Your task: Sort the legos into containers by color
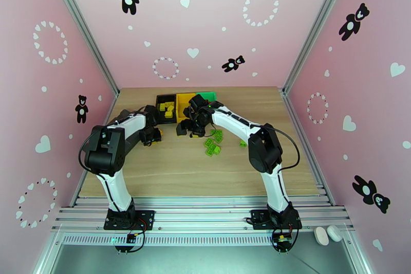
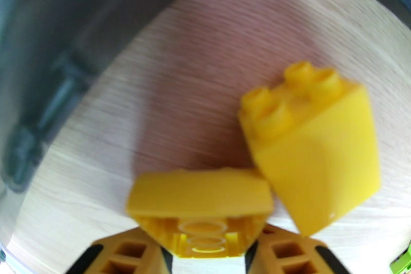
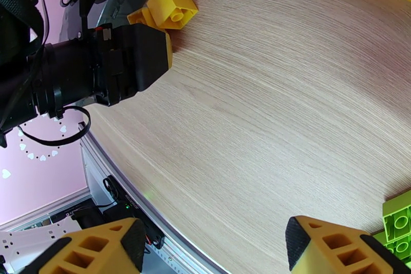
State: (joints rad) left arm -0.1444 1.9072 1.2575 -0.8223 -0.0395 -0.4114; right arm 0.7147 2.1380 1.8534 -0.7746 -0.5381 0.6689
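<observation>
Between the fingertips of my left gripper (image 2: pixel 205 255) sits a yellow lego (image 2: pixel 200 208), and the jaws are shut on it. A second yellow lego (image 2: pixel 313 141) lies tilted against it on the table. From above, the left gripper (image 1: pixel 152 136) is low over the wood, in front of the black container (image 1: pixel 159 109), which holds several yellow legos. The yellow container (image 1: pixel 181 108) and green container (image 1: pixel 209 96) stand to its right. My right gripper (image 3: pixel 218 247) is open and empty, and from above it hangs (image 1: pixel 186 128) in front of the yellow container. Green legos (image 1: pixel 213 142) lie scattered beside it.
The right wrist view shows the left gripper's black body (image 3: pixel 128 59) close by on the left, the table's metal edge (image 3: pixel 154 208) below it, and green legos (image 3: pixel 398 226) at the lower right. Bare wood stretches from the bricks toward the arm bases.
</observation>
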